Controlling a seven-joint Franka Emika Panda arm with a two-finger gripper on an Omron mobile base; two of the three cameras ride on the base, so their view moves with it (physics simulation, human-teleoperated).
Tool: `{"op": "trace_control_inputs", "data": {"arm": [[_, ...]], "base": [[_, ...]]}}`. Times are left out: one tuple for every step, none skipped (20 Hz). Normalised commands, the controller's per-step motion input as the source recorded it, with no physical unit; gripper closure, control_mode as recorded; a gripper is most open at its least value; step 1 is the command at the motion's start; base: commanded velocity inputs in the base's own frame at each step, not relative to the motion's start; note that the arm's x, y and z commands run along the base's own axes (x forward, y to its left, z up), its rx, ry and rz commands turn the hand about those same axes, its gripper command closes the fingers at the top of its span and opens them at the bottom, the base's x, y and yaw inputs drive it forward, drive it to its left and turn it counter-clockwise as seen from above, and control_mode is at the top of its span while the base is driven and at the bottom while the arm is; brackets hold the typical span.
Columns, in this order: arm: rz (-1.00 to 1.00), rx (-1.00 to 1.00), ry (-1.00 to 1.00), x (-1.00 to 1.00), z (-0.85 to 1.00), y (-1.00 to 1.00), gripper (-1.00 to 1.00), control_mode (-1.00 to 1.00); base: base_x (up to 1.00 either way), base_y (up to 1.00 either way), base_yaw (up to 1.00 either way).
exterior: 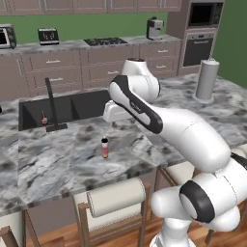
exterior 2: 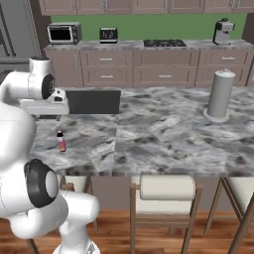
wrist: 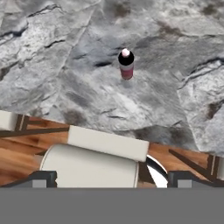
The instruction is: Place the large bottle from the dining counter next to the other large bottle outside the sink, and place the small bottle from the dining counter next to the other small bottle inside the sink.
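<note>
End effector (wrist: 112, 178) released, jaws spread wide, nothing held, poised above the worktop's near edge.

Below it the small bottle (wrist: 126, 64) stands upright on the worktop (exterior: 58, 159), long axis vertical, whitish top up, a short way in from the near edge and in front of the sink (exterior: 82, 106). The other small bottle (exterior: 44, 118) stands upright inside the sink, beside the faucet (exterior: 50, 103) base. A stool (exterior: 116, 198) sits under the near edge.

Two small bottles (exterior: 104, 147) (exterior: 43, 118), one paper-towel roll (exterior: 207, 79), several stools (exterior: 116, 202).
</note>
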Motion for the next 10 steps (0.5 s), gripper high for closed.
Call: {"op": "trace_control_inputs", "data": {"arm": [[-0.06, 0.0, 0.0, 0.09, -0.43, 0.0, -1.0, -1.0], [-0.06, -0.01, 0.0, 0.1, -0.44, 0.0, -1.0, -1.0], [-0.05, -0.02, 0.0, 0.08, -0.44, 0.0, -1.0, -1.0], [-0.04, -0.02, 0.0, 0.1, -0.44, 0.0, -1.0, -1.0], [-0.04, -0.03, 0.0, 0.09, -0.39, 0.0, -1.0, -1.0], [-0.04, -0.03, 0.0, 0.11, -0.38, 0.0, -1.0, -1.0], [-0.04, -0.03, 0.0, 0.12, -0.4, 0.0, -1.0, -1.0], [-0.05, -0.04, -0.01, 0.11, -0.42, 0.0, -1.0, -1.0], [-0.06, -0.04, -0.01, 0.08, -0.4, 0.0, -1.0, -1.0], [-0.05, -0.02, -0.03, 0.04, -0.32, 0.0, -1.0, -1.0]], "base": [[0.0, 0.0, 0.0], [0.0, 0.0, 0.0], [0.0, 0.0, 0.0], [0.0, 0.0, 0.0], [0.0, 0.0, 0.0], [0.0, 0.0, 0.0], [0.0, 0.0, 0.0], [0.0, 0.0, 0.0], [0.0, 0.0, 0.0], [0.0, 0.0, 0.0]]}}
